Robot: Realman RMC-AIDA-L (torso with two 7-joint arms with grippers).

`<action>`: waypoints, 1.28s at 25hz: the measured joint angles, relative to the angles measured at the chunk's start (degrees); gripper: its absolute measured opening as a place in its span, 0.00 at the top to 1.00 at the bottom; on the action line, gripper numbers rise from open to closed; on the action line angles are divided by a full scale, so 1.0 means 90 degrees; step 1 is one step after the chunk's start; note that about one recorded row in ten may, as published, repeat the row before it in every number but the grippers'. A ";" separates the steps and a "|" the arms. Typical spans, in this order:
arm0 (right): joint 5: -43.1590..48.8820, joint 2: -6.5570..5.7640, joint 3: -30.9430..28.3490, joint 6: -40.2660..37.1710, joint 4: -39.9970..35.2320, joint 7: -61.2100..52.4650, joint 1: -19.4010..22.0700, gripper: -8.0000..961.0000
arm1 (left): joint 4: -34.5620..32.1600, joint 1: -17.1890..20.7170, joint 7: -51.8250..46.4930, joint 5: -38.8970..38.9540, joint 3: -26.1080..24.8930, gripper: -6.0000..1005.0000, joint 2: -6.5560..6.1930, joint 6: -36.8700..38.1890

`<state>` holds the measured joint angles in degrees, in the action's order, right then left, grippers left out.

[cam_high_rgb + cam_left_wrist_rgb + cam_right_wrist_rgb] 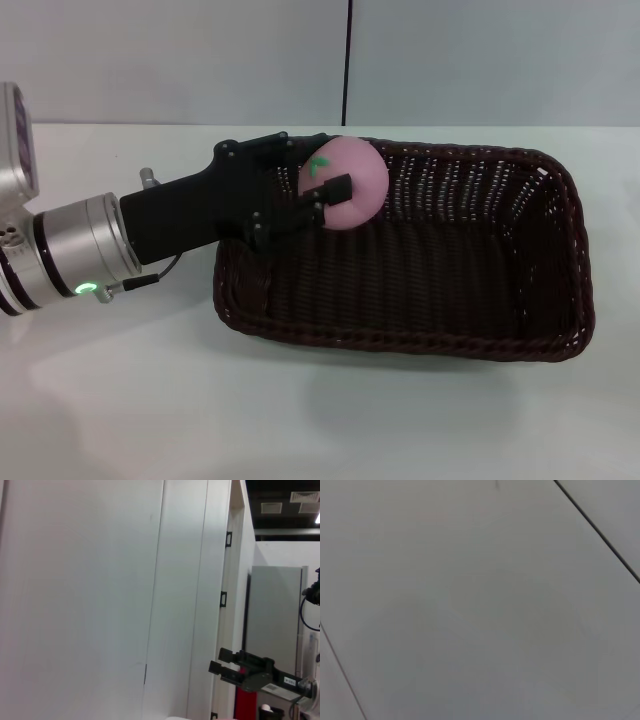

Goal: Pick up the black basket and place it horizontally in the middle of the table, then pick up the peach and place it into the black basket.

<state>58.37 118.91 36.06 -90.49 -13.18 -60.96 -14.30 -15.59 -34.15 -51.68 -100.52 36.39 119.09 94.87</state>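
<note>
My left tool [325, 200] is pinching the peach [345, 183] just over the basket's [470, 340] left end, so I should carry it further over the basket's bare floor, lower it and spread the fingers gently; the basket on the tabletop [130, 400] holds nothing else.

Even, bright overhead light falls on the white table [320, 420], with only a soft grey shadow on it in front of the black basket [470, 300] (its weave stays crisp). A faint sheen lies on the table near the basket's front rim.
</note>
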 joint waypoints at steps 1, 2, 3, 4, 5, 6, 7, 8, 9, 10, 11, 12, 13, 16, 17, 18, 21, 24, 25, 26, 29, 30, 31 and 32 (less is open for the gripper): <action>-0.0001 -0.0004 -0.0001 -0.0026 -0.0001 -0.0008 0.0013 0.33 | 0.0030 0.0005 0.0047 0.0005 -0.0016 0.67 0.0000 -0.0008; -0.0004 -0.0008 -0.0003 -0.0052 -0.0006 -0.0017 0.0029 0.33 | 0.0053 0.0016 0.0084 0.0012 -0.0029 0.63 0.0000 -0.0016; -0.0006 -0.0014 -0.0008 -0.0076 -0.0019 -0.0023 0.0051 0.33 | 0.0086 0.0041 0.0141 0.0044 -0.0038 0.59 0.0000 -0.0036; -0.0009 -0.0015 -0.0013 -0.0084 -0.0026 -0.0022 0.0062 0.33 | 0.0144 0.0090 0.0260 0.0119 -0.0039 0.55 0.0000 -0.0066; -0.0011 -0.0015 -0.0018 -0.0087 -0.0032 -0.0022 0.0071 0.33 | 0.0144 0.0090 0.0260 0.0119 -0.0039 0.51 0.0000 -0.0066; -0.0013 -0.0016 -0.0020 -0.0084 -0.0033 -0.0013 0.0073 0.33 | 0.0174 0.0122 0.0316 0.0160 -0.0039 0.47 0.0000 -0.0087; -0.0013 -0.0016 -0.0022 -0.0069 -0.0033 0.0001 0.0074 0.33 | 0.0215 0.0160 0.0358 0.0206 -0.0038 0.42 0.0000 -0.0112; -0.0013 -0.0017 -0.0023 -0.0045 -0.0032 0.0013 0.0075 0.33 | 0.0236 0.0186 0.0368 0.0226 -0.0038 0.38 -0.0002 -0.0131; -0.0013 -0.0019 -0.0025 0.0003 -0.0031 0.0049 0.0080 0.33 | 0.0303 0.0297 0.0383 0.0341 -0.0038 0.31 -0.0014 -0.0210; -0.0013 -0.0019 -0.0025 0.0003 -0.0031 0.0049 0.0080 0.33 | 0.0303 0.0297 0.0383 0.0341 -0.0038 0.23 -0.0014 -0.0210; -0.0013 -0.0019 -0.0032 0.0020 -0.0033 0.0081 0.0088 0.33 | 0.0313 0.0414 0.0431 0.0509 -0.0038 0.15 -0.0018 -0.0277; -0.0013 -0.0018 -0.0058 0.0030 -0.0036 0.0121 0.0103 0.33 | 0.0316 0.0485 0.0480 0.0629 -0.0037 0.15 -0.0017 -0.0311; -0.0013 -0.0018 -0.0103 0.0035 -0.0040 0.0172 0.0121 0.33 | 0.0318 0.0615 0.0589 0.0867 -0.0037 0.15 -0.0018 -0.0366; -0.0013 -0.0012 -0.0404 0.0038 -0.0018 0.0325 0.0172 0.33 | 0.0329 0.0737 0.0715 0.1126 -0.0037 0.15 -0.0018 -0.0424; -0.0013 -0.0010 -0.0499 0.0038 -0.0011 0.0357 0.0189 0.33 | 0.0489 0.1148 0.1250 0.2046 -0.0041 0.15 -0.0033 -0.0614; -0.0014 -0.0007 -0.0587 0.0040 -0.0004 0.0394 0.0207 0.33 | 0.0697 0.1338 0.1688 0.2581 -0.0046 0.15 -0.0043 -0.0716; -0.0013 0.0001 -0.0825 0.0042 0.0029 0.0571 0.0249 0.33 | 0.0775 0.1415 0.1858 0.2749 -0.0047 0.15 -0.0046 -0.0744; -0.0014 0.0012 -0.1142 0.0009 0.0281 0.1099 0.0252 0.33 | 0.0954 0.1589 0.2268 0.3183 -0.0053 0.15 -0.0049 -0.0803; -0.0014 0.0012 -0.1142 0.0009 0.0281 0.1099 0.0252 0.33 | 0.0954 0.1589 0.2268 0.3183 -0.0053 0.15 -0.0049 -0.0803; -0.0016 0.0014 -0.1284 -0.0007 0.0404 0.1294 0.0233 0.33 | 0.0954 0.1589 0.2268 0.3183 -0.0053 0.15 -0.0049 -0.0803; -0.0018 0.0019 -0.1773 -0.0015 0.0855 0.2019 0.0117 0.33 | 0.1708 0.1975 0.3481 0.4196 -0.0536 0.15 -0.0050 -0.0858; -0.0018 0.0019 -0.1773 -0.0015 0.0855 0.2019 0.0117 0.33 | 0.1708 0.1975 0.3481 0.4196 -0.0536 0.15 -0.0050 -0.0858; -0.0018 0.0020 -0.1813 -0.0012 0.0901 0.2114 0.0089 0.33 | 0.1867 0.2048 0.3715 0.4234 -0.0768 0.15 -0.0050 -0.0853; -0.0018 0.0021 -0.1836 -0.0006 0.0936 0.2225 0.0044 0.33 | 0.1867 0.2048 0.3715 0.4234 -0.0768 0.15 -0.0050 -0.0853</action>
<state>58.21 119.09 19.54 -90.54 -4.76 -40.94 -13.90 1.21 -15.71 -18.24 -62.41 29.48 118.64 87.19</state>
